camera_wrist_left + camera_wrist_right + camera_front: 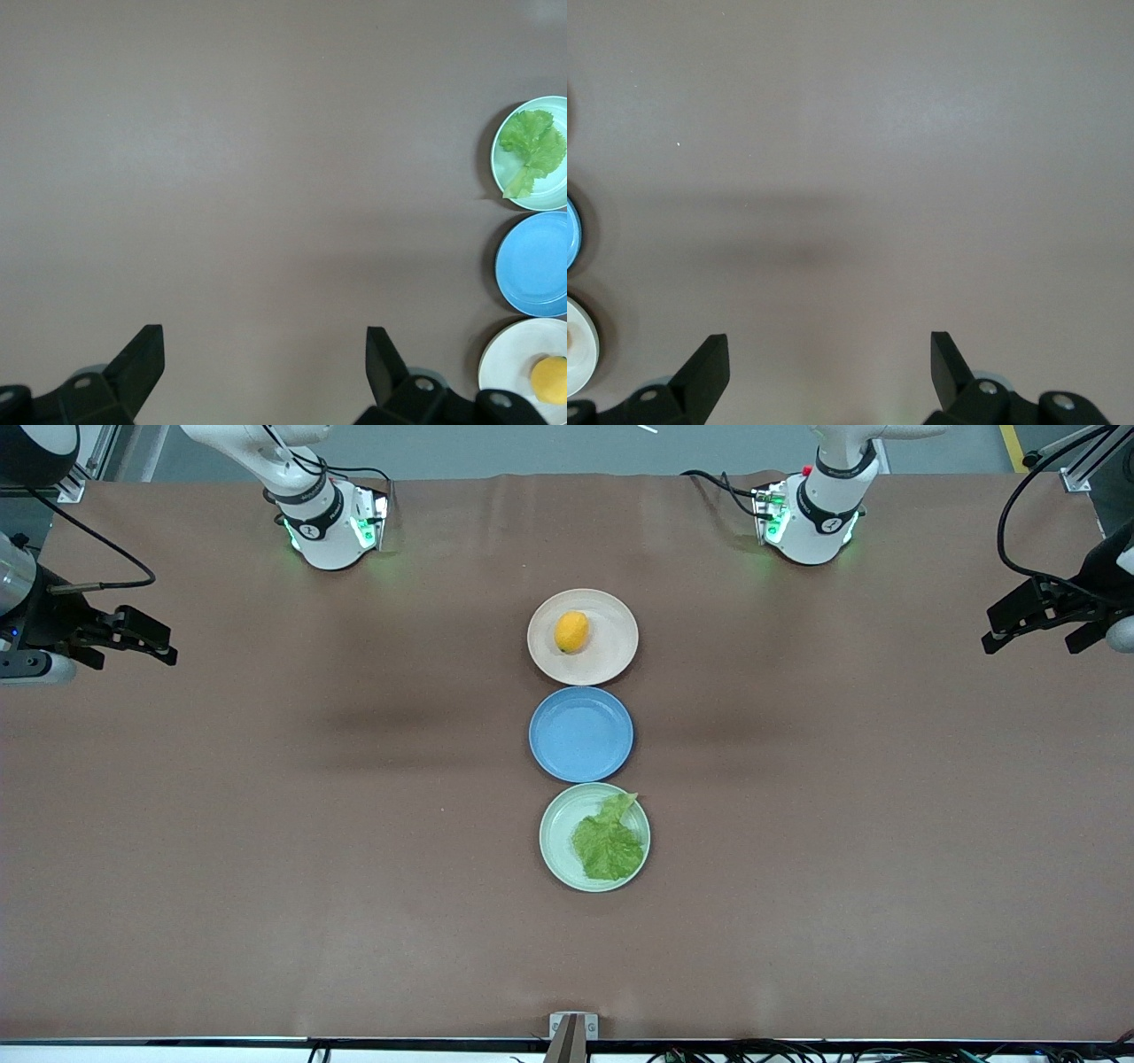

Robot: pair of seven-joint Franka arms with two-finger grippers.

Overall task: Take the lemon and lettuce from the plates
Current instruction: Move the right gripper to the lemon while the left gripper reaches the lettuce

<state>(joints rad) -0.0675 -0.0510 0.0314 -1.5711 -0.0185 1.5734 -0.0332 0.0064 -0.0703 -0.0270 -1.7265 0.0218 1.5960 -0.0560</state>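
**Three plates in a row, both arms waiting at the table's ends**

Nearest the front camera sits the mint green plate [556, 841], holding the lettuce [608, 843]. The leaf lies toward the left arm's side of the plate, with its pale stem pointing up over the rim toward the blue plate. Nothing covers the leaf or crowds it.

Next in the row is the blue plate [581, 733], bare, with its edges nearly touching the plates on either side. It is the one thing that lies between the lettuce and the lemon.

Farthest from the front camera is the beige-pink plate [611, 655]. The lemon [571, 631] rests on it, a little off centre toward the right arm's end, with open plate all around it.

The brown table [266, 824] is bare on both sides of the row, so no object lies between either arm and the plates.

The left gripper [1035, 634] hangs over the table's edge at the left arm's end, well apart from the plates. Its fingers [143, 359] are spread wide with nothing between them. The right gripper [142, 638] waits likewise at the right arm's end, its fingers [709, 363] also parted and empty.
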